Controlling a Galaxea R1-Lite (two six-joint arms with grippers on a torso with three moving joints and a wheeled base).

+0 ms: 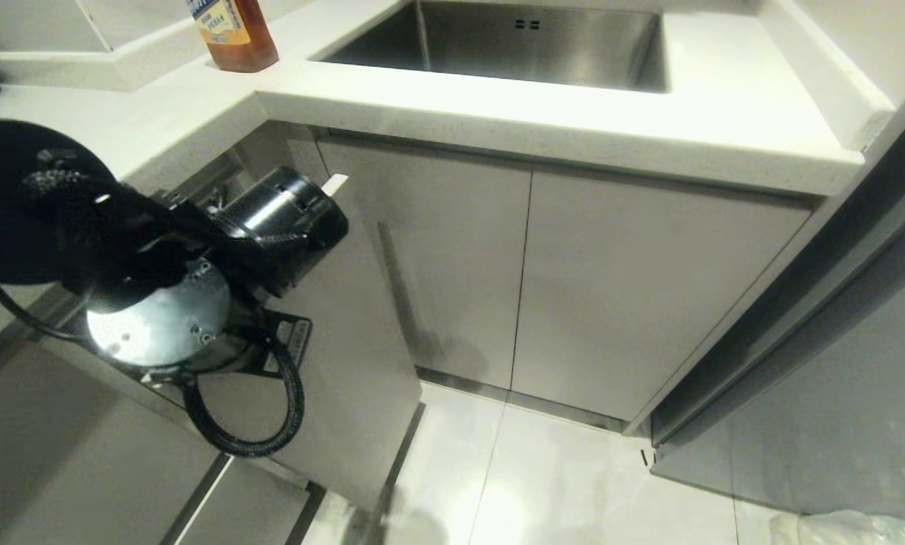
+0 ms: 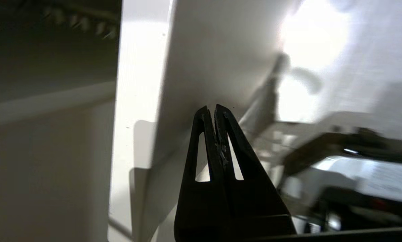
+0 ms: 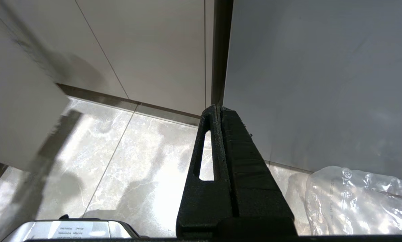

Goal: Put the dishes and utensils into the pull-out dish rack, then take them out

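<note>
**Listener:** Where is your left arm, and what is the hand doing?

**Me:** My left arm is low on my left, in front of the corner of the white counter. My left gripper is clenched tight, the two black fingers pressed flat together with nothing between them. The tips point at a pale grey panel and sit close to it; I cannot tell whether they touch it.

**Listener:** And the dish rack?

**Me:** Its flat grey front panel stands out from the cabinet line at an angle, just beside my left wrist. The wire basket behind it is only partly in view. No plate, bowl, chopsticks or fork shows from any camera.

**Listener:** What else is around you?

**Me:** To the right of the panel are two plain cabinet doors, shut, under a steel sink. An amber bottle stands on the counter to the left of the sink. The floor is pale glossy tile.

**Listener:** Your right hand?

**Me:** My right gripper hangs parked near the floor, fingers closed and empty, beside a crumpled clear plastic bag.
</note>
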